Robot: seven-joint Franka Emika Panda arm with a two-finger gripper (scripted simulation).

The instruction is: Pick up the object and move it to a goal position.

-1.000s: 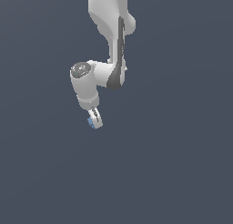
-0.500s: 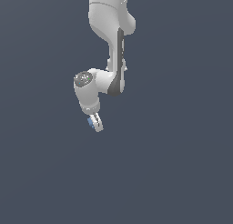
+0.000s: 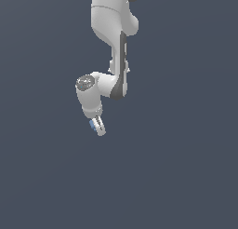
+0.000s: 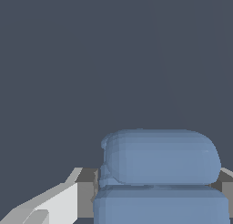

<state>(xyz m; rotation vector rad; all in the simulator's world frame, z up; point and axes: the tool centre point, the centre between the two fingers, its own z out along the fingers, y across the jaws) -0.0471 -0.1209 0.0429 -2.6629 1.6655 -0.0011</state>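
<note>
Here the small light-blue lumpy block (image 3: 92,124) is sitting between the fingers of the white two-fingered claw (image 3: 97,127), pinched there and showing only as a blue sliver against the fingers in the exterior view. In the wrist view the same block (image 4: 161,175) is filling the space between the grey pads (image 4: 85,198), touching them on both sides, so the claw is closing on it with only the block's own width left between its fingers. The block is looking soft-edged and stacked: a rounded, pillow-like upper lump is resting on a squarer lower one, with a shallow crease running between them and small bulges along one side. Its colour is a flat, pale blue. Around it, the white jointed robot arm (image 3: 111,46) is reaching down from above and bending at the wrist, tilting the claw toward the exterior view's right. Behind everything, a plain dark grey-blue background is spreading evenly.
</note>
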